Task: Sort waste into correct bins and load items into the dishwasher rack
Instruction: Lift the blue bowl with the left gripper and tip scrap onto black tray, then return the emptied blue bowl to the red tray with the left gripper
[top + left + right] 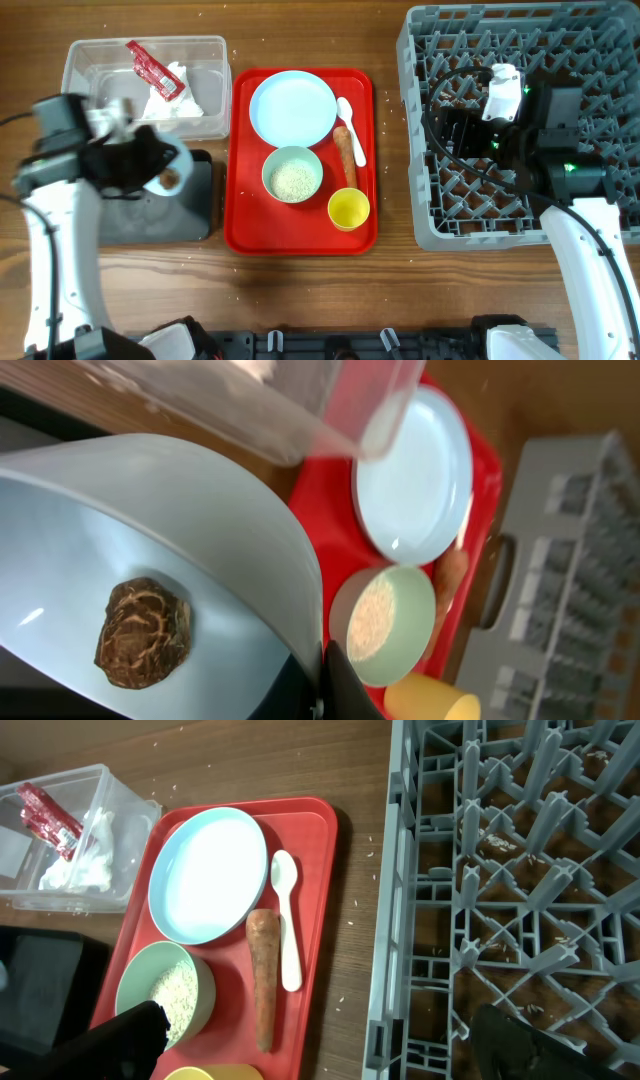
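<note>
Far to the right on the wooden tabletop [300, 290], the grey dishwasher rack [600, 40] stands with the right arm covering its middle and stray grains caught in its grid. The right claw [320, 1020] hangs over the rack's left edge, fingers spread wide and holding nothing. Only their dark tips show at the bottom of the wrist view.

The red tray [245, 215] sits mid-table. At back left is the clear tub [90, 60], and in front of it is the black tray [190, 215], largely hidden beneath the left arm. Above that tray the left claw [145, 170] is closed on the tilted pale blue bowl [230, 530]. From overhead the bowl is mostly masked, and in the wrist view two dark fingers show.

The pale blue plate [292, 108] lies at the back of the red tray, with the pale green bowl [268, 165] in front of it. The crumpled napkin [180, 100] rests in the tub under the red wrapper [150, 68]. The carrot stick [346, 158] lies right of the green bowl, just beside the white spoon [352, 130]. The yellow cup [348, 208], at the tray's front right, is cut off in both wrist views. The brown lump [143, 633] sits inside the blue bowl, and rice [292, 182] fills the green one.
</note>
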Tool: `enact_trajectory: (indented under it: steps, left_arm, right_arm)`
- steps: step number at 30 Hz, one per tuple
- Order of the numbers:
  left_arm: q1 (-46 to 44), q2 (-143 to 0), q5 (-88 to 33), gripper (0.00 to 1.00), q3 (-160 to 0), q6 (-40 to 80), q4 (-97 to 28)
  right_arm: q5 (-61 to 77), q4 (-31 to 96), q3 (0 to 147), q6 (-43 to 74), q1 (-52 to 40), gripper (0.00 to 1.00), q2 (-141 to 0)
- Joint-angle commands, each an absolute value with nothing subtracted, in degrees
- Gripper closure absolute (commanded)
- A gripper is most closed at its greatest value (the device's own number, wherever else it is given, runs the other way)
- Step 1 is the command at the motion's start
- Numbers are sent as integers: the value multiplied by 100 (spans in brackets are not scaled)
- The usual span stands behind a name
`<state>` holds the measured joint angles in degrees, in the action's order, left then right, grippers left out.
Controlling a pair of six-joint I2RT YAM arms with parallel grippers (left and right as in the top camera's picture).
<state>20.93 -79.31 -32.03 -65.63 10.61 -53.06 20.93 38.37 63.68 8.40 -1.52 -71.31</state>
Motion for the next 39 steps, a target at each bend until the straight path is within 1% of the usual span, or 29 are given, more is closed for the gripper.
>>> enact_trajectory:
  steps: [1, 2, 3, 5, 8, 11, 13, 15, 23, 26, 28, 30, 31, 34, 37, 39]
  left_arm:
    - [3210, -8298, -5048, 96, -6646, 82, -5242]
    - [3426, -8405, -5341, 96, -6641, -71, -5225]
    - [3780, -8646, -5937, 96, -6639, -445, -5227]
    - [4219, -9089, -6755, 96, -6637, -917, -5330]
    - [4639, -9850, -7603, 96, -6637, -1636, -5607]
    - [4864, -10508, -8138, 96, -6637, -1678, -6034]
    - [4936, -10794, -8374, 96, -6637, -1905, -6340]
    - [4941, -10873, -8418, 96, -6637, -2067, -6372]
    - [4890, -10597, -8495, 96, -6794, -2191, -6414]
    - [4615, -9920, -7804, 96, -7369, -2189, -6807]
    - [4160, -9365, -6917, 96, -7714, -2169, -7063]
    - [3529, -8836, -6101, 96, -7780, -1793, -6987]
    - [3194, -8646, -5688, 96, -7780, -1632, -6982]
    - [1706, -8270, -3798, 96, -7778, -819, -7100]
    - [423, -8302, -2635, 96, -7725, -152, -7192]
    - [-276, -8346, -1935, 96, -7605, 333, -7188]
  right_arm:
    - [2058, 3824, 6438, 915, -143, 0, -7179]
    - [2060, 3824, 6438, 915, -143, 0, -7181]
    - [2060, 3824, 6438, 915, -143, 0, -7181]
    - [2060, 3826, 6438, 917, -143, 0, -7181]
    - [2060, 3828, 6438, 919, -143, 0, -7179]
    - [2060, 3833, 6438, 917, -143, 0, -7179]
    - [2060, 3839, 6438, 917, -143, 0, -7179]
    - [2058, 3835, 6438, 915, -143, 0, -7179]
    - [2060, 3837, 6438, 919, -143, 0, -7181]
    - [2060, 3863, 6438, 921, -143, 0, -7179]
    - [2060, 3857, 6438, 921, -143, 0, -7179]
    - [2060, 3822, 6438, 943, -143, 0, -7179]
    - [2060, 3815, 6438, 941, -143, 0, -7179]
    - [2060, 3824, 6438, 945, -143, 0, -7179]
    - [2058, 3824, 6438, 939, -143, 0, -7179]
    - [2058, 3824, 6438, 939, -143, 0, -7179]
